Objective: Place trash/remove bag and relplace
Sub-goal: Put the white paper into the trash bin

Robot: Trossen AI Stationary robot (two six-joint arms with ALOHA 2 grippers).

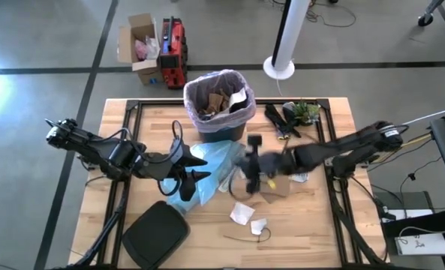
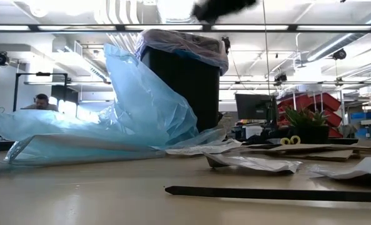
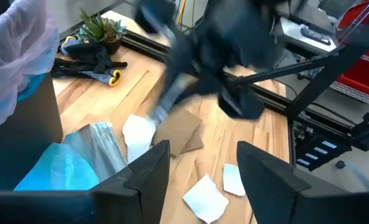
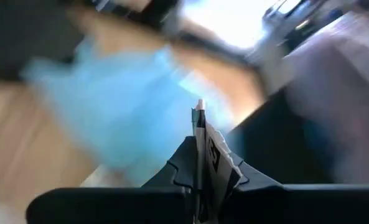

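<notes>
The black bin (image 1: 218, 109) stands at the table's far middle. The pinkish-white bag (image 1: 220, 79) lines its rim, and brown and white trash lies inside. More trash lies on the table: a brown paper piece (image 1: 280, 185) and white scraps (image 1: 242, 214). My right gripper (image 4: 200, 155) is raised over the table's middle (image 1: 250, 159), blurred, and shut on a white paper scrap (image 4: 203, 134). My left gripper (image 3: 203, 180) hovers open over the light blue bag (image 1: 207, 161), left of the middle, with nothing between its fingers. My right gripper pinches the white paper scrap between its two shut fingers. One edge of the scrap (image 4: 200, 107) sticks out past the fingertips. The scrap is lifted clear of the table.
A black bin lid (image 1: 156, 232) lies at the near left. A small plant and black clutter (image 1: 293, 116) sit at the far right, and a thin dark strip (image 2: 266, 192) lies near the front edge. Off the table, beyond the far edge, a cardboard box and a red case stand on the floor.
</notes>
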